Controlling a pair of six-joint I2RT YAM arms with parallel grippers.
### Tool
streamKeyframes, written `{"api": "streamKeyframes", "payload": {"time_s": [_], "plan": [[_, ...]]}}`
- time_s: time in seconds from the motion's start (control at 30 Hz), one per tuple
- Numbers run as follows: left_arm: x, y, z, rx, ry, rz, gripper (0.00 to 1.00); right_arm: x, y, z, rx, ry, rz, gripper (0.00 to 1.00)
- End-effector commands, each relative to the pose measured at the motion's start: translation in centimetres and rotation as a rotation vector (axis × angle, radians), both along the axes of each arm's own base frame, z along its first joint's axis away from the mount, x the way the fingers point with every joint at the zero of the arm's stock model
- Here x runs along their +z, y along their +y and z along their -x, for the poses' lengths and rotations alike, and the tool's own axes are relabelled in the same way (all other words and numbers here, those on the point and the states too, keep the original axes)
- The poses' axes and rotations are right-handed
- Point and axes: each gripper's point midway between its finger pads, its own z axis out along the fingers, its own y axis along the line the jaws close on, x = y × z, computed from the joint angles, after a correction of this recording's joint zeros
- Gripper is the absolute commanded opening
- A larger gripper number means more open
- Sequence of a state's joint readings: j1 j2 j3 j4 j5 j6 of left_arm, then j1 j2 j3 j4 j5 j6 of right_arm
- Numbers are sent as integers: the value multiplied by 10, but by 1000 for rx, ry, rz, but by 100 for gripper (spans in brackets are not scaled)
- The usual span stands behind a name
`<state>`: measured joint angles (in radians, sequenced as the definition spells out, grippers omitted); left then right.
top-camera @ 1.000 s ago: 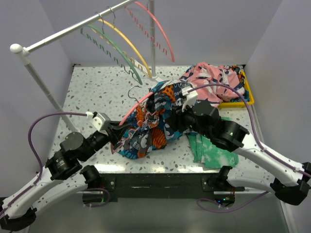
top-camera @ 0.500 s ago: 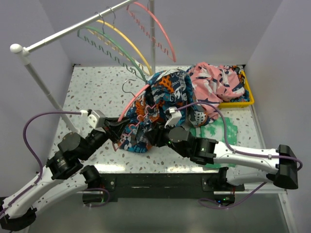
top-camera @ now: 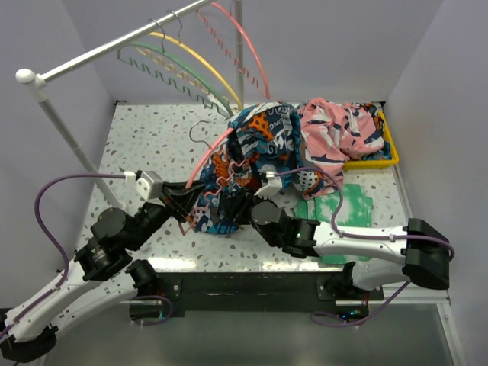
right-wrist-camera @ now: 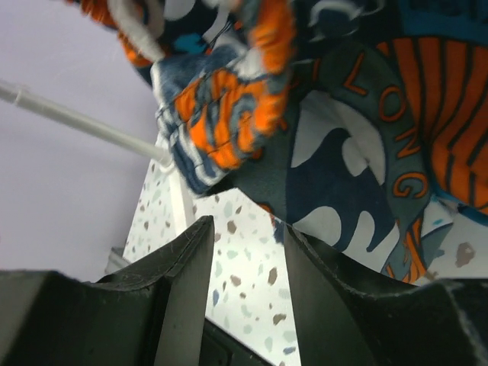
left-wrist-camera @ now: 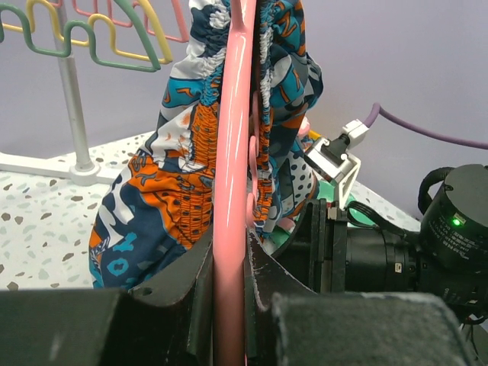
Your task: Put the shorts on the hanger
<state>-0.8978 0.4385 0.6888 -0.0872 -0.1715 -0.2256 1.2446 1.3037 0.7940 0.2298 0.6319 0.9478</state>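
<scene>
Shorts (left-wrist-camera: 175, 175) draped astride the hanger (left-wrist-camera: 232, 114), long axis slanting up and away from the left gripper (left-wrist-camera: 229, 244) clamped on its lower end; right gripper (right-wrist-camera: 244, 229), parted and empty, just beneath the loose hem.

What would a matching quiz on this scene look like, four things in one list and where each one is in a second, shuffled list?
1 shorts
2 yellow hanger
3 pink garment
4 green cloth

A in the yellow tray
B lying on the table
C hanging on the rail
D draped over the pink hanger

Pairs: 1-D, 2-C, 3-A, 4-B
</scene>
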Motion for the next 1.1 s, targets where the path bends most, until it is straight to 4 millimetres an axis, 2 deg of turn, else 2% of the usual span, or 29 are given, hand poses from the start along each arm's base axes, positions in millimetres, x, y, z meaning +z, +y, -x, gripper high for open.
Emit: {"api": "streamKeyframes", "payload": {"time_s": [0.0, 0.17, 0.33, 0.5, 0.6, 0.67, 0.8, 0.83, 0.87, 0.9, 0.93, 0.97, 1.0, 1.07], "plan": [[56, 6, 7, -12, -110, 165, 0, 31, -27, -30, -150, -71, -124, 48], [55, 3, 6, -15, -105, 162, 0, 51, -39, -39, -155, -175, -123, 54], [53, -1, 5, -27, -103, 162, 0, 71, -30, -41, -129, -252, -171, 56], [55, -3, 5, -33, -99, 175, 0, 69, -21, -48, -149, -268, -170, 57], [56, -3, 5, -31, -98, 182, 0, 61, -16, -53, -173, -252, -179, 51], [56, -1, 4, -24, -95, 189, 0, 53, -15, -56, -191, -233, -179, 41], [59, 7, 4, 6, -95, 209, 0, 38, -32, -56, -250, -211, -189, 33], [61, 9, 5, 10, -98, 218, 0, 29, -37, -56, -256, -205, -162, 28], [61, 10, 4, 14, -100, 221, 0, 28, -40, -55, -262, -205, -154, 15], [61, 10, 5, 12, -101, 225, 0, 30, -44, -55, -271, -205, -150, 8], [62, 11, 5, 13, -102, 232, 0, 24, -49, -55, -285, -196, -113, 3], [65, 11, 5, 11, -106, 251, 0, 23, -51, -54, -287, -188, -99, 0], [66, 10, 5, 9, -107, 259, 0, 25, -54, -54, -291, -184, -96, 0], [73, 10, 6, 3, -113, 302, 0, 17, -55, -50, -275, -159, -65, 0]]}}
